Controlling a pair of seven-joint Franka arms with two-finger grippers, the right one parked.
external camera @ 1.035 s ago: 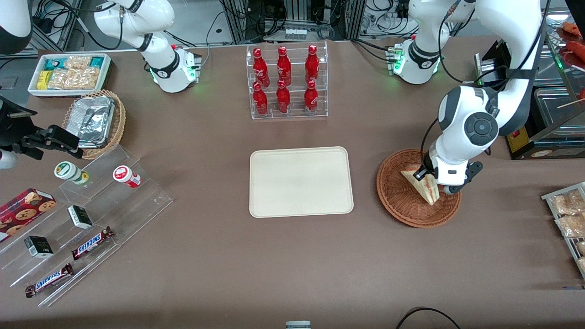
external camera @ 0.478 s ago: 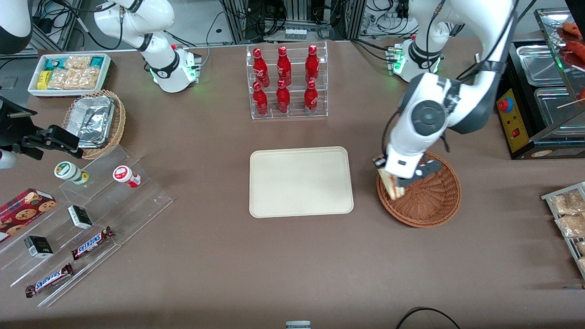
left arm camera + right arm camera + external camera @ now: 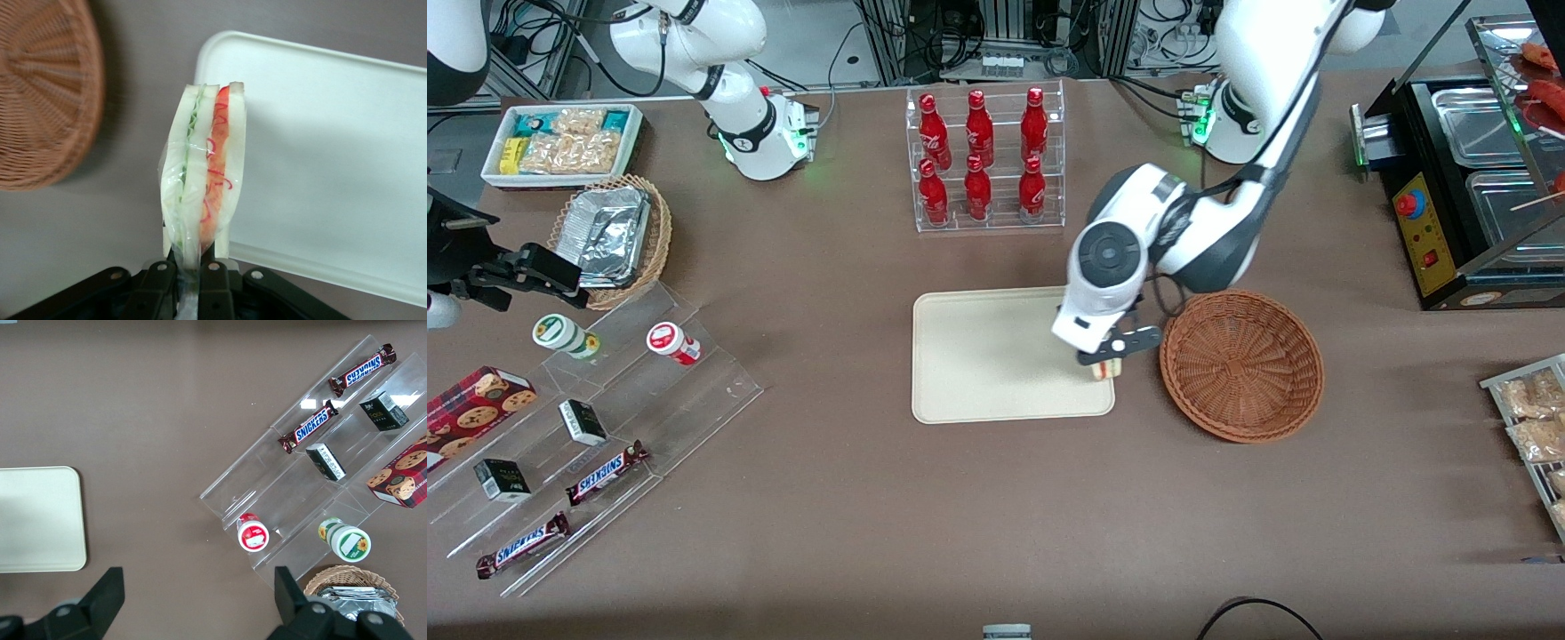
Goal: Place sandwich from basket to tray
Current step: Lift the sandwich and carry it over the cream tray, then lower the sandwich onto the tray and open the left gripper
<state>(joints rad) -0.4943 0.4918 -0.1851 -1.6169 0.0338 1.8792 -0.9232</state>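
Wrist view from the left arm gives the best look: the sandwich (image 3: 203, 193) hangs upright, wrapped in clear film, pale bread with green filling on one side and red-orange on the other. The tool (image 3: 190, 273) is pinching it at the bottom edge, fingers (image 3: 215, 277) pressed against the wrap, so the wedge stands out from the jaws with its cut edge facing the camera.

Front view has the sandwich (image 3: 1104, 368) mostly hidden under the tool (image 3: 1106, 354), just a small bit poking out over the tray's (image 3: 978, 356) edge nearest the basket (image 3: 1240, 364). I can't say whether it touches the tray; it looks like it's held above it. The basket is empty and sits just beside the tray, toward the working arm's end of the surface (image 3: 960, 516).

So my read: pick is done, this is the carry step, right at the tray boundary. Next move probably needs a bit more travel toward the middle of the tray, since it's barely over the rim, then a lowering until the wedge rests on the flat part, then spreading the fingers. Being thin and soft, it'll likely tip onto its side once let go.

Farther from the camera than the tray there's a clear rack of 6 red bottles (image 3: 983, 156).
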